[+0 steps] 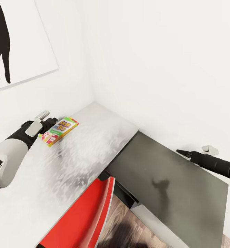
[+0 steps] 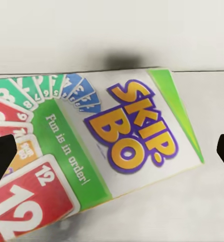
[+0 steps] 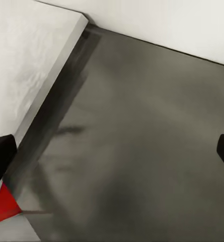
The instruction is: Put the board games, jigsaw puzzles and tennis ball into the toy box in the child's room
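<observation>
Near the tabletop's (image 1: 94,144) far corner, the board game (image 1: 59,131) lies flat; left hand (image 1: 50,124) spread wide beside it, fingertips (image 2: 2,156) cropped. Right hand (image 1: 183,152) released, above dark panel (image 1: 170,179).

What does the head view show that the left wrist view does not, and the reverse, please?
Head view alone: the baseball-player silhouette picture on the wall, the dark grey surface, a red object below the table edge, and the right gripper over that dark surface. Left wrist view alone: the box's small print, "Fun is in order!", and the fan of numbered cards. Both: the Skip-Bo board game lying on the pale table at the left gripper, whose jaws stand open.
</observation>
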